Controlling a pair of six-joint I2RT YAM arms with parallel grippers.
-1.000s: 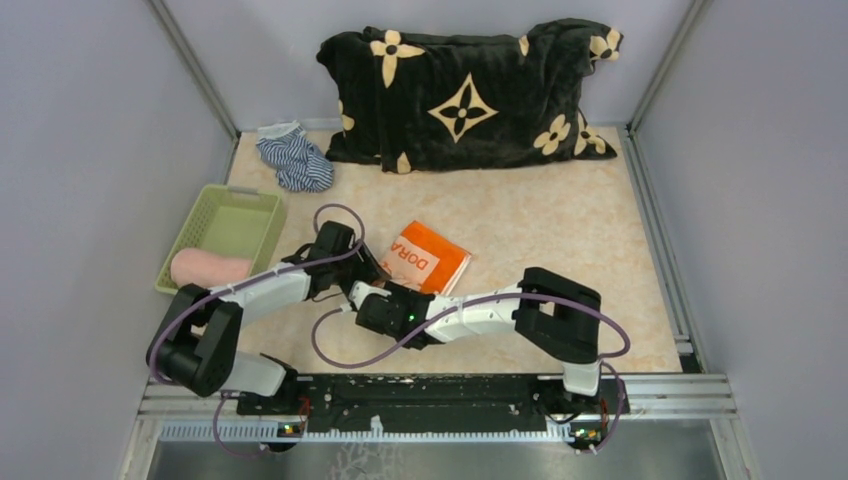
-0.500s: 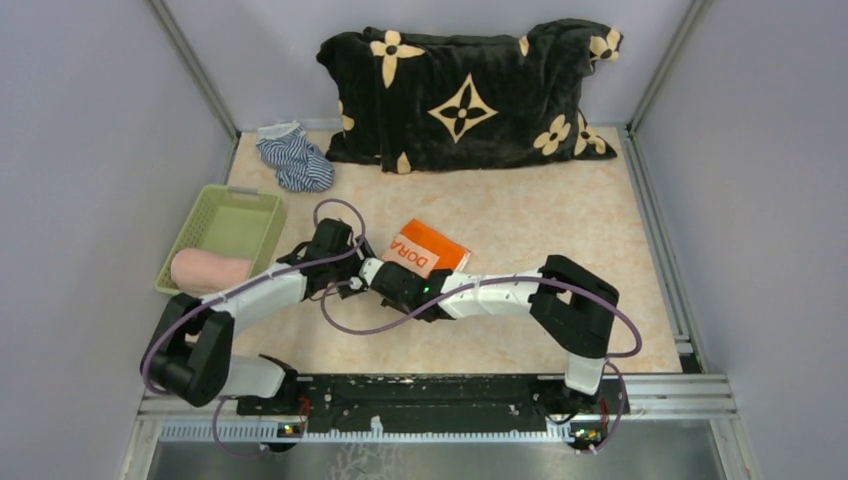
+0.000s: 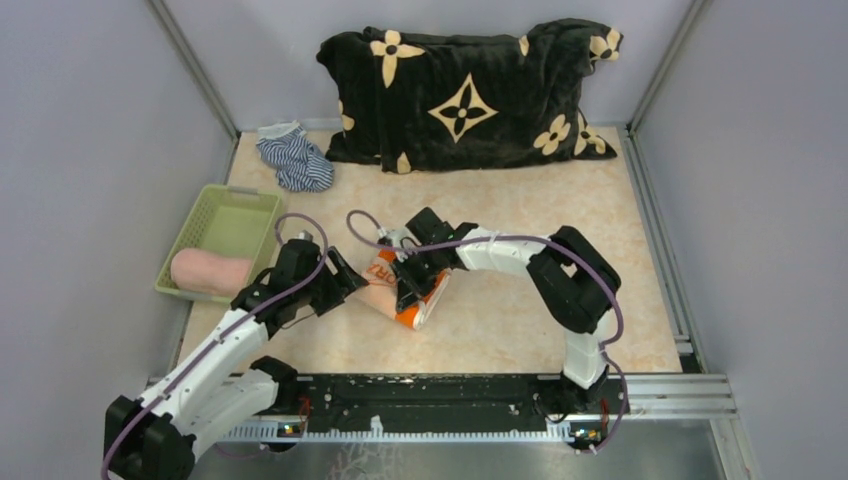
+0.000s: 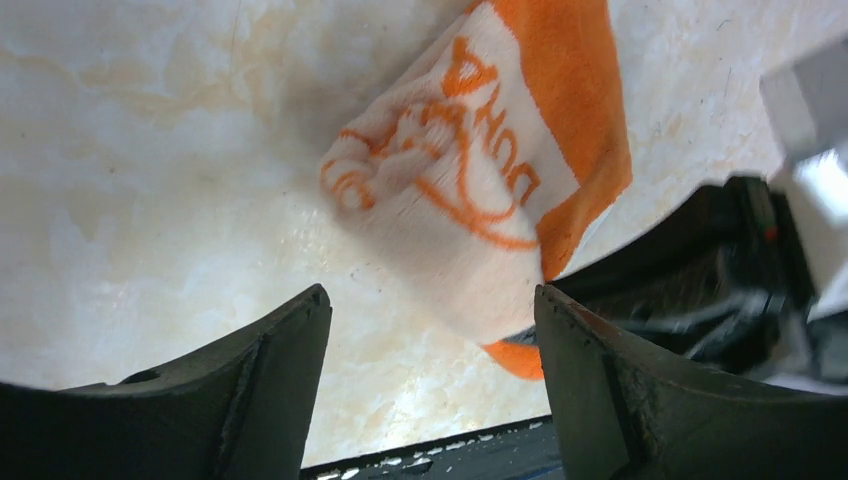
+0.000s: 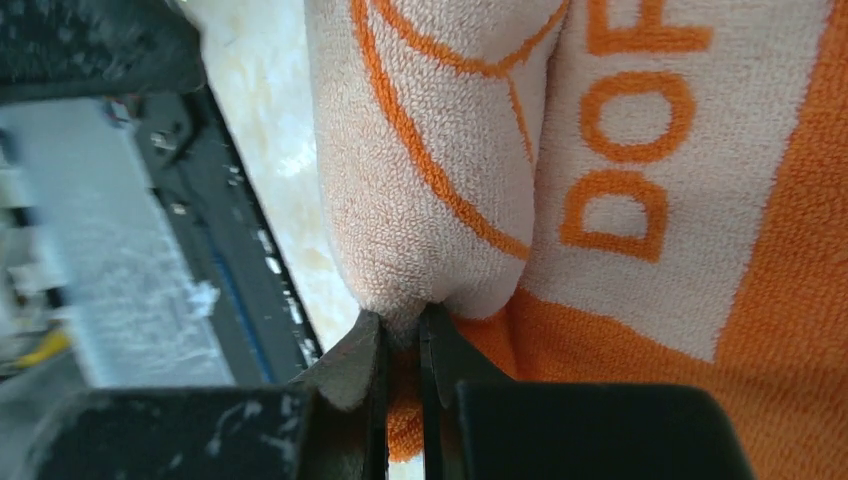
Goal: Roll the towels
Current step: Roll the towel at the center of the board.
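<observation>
The orange towel [image 3: 418, 303] with white print lies partly folded over on the table's near middle, one layer curled up. My right gripper [image 3: 405, 285] is shut on a pinched fold of it [image 5: 620, 150], jaws [image 5: 402, 325] nipping the terry edge. My left gripper [image 3: 345, 283] stands open just left of the towel [image 4: 470, 200], its fingers [image 4: 432, 300] spread with nothing between them. The pink towel [image 3: 208, 269] lies rolled in the green basket [image 3: 240, 205] at the left.
A blue-and-white striped cloth [image 3: 293, 157] lies at the back left. A big black blanket with cream flowers [image 3: 465, 95] fills the back. The walls stand close on both sides, and the rail runs along the near edge.
My right gripper shut on the orange towel and turned nearly in place. My left arm drew back toward the near left and its jaws widened.
</observation>
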